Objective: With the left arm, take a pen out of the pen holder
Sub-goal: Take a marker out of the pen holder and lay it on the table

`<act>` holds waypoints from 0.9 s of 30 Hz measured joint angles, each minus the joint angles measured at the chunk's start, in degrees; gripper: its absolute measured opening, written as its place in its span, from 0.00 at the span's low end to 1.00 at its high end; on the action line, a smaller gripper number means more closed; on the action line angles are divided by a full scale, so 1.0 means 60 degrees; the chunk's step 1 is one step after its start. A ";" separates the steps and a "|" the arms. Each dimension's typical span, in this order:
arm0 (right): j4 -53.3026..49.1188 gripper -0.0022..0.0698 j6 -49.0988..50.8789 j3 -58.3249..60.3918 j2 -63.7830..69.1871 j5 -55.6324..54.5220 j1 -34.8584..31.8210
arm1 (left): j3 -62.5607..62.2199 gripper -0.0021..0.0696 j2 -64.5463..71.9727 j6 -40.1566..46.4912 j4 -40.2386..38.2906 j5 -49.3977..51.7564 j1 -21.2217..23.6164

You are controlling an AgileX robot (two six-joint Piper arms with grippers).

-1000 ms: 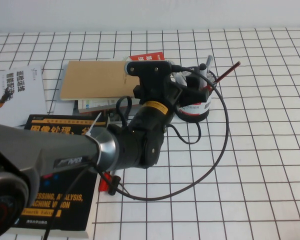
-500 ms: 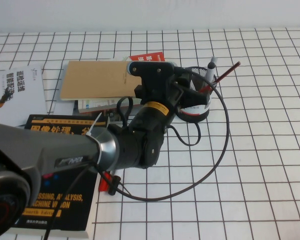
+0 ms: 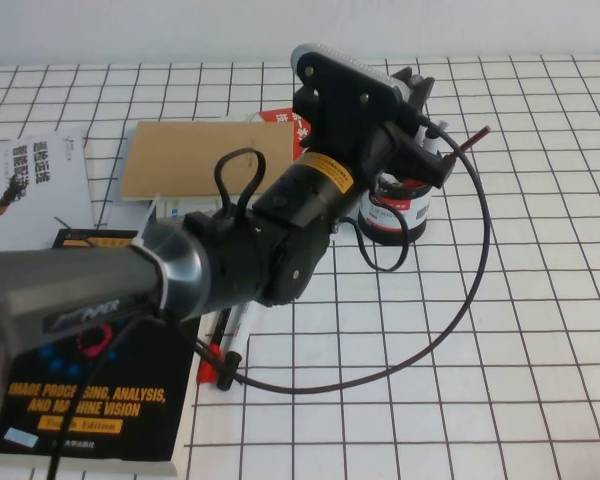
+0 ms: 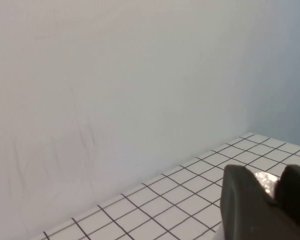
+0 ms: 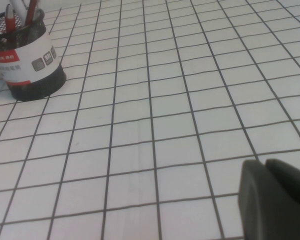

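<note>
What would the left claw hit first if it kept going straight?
Probably the plain white wall beyond the gridded table; depth is unclear. The left gripper, above the black mesh pen holder, grips a pale pen; the right gripper sits low over the table.

One pen holder (image 3: 392,218) stands on the table (image 3: 540,330), with one red-brown pencil (image 3: 468,142) leaning out of it and one white pen (image 3: 433,140) pinched in the left gripper (image 4: 270,184) just above it. What look like two more pens (image 3: 238,335) lie by the books, of which five show: one black textbook (image 3: 80,390), one white booklet (image 3: 30,185), one brown pad (image 3: 195,158), one pale book under it and one red book (image 3: 292,120). There are two grippers, the right gripper (image 5: 265,167) low over the table with fingers together, and one black cable (image 3: 460,320).
</note>
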 joint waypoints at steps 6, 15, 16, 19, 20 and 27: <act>0.0000 0.01 0.0000 0.0000 0.0000 0.0000 0.0000 | 0.0000 0.18 -0.0965 0.0459 0.0287 0.1287 0.0000; 0.0000 0.01 0.0000 0.0000 0.0000 0.0000 0.0000 | 0.0000 0.18 -0.2944 0.2265 0.0845 0.4362 0.0000; 0.0000 0.01 0.0000 0.0000 0.0000 0.0000 0.0000 | 0.0000 0.18 -0.3190 0.2439 0.0845 0.4839 0.0000; 0.0000 0.01 0.0000 0.0000 0.0000 0.0000 0.0000 | 0.0000 0.18 -0.3904 0.2583 0.0847 0.6156 0.0000; 0.0000 0.01 0.0000 0.0000 0.0000 0.0000 0.0000 | -0.0020 0.18 -0.4076 0.2583 0.0847 0.6543 0.0000; 0.0000 0.01 0.0000 0.0000 0.0000 0.0000 0.0000 | -0.1575 0.18 -0.4586 0.1572 0.1141 1.1050 0.0000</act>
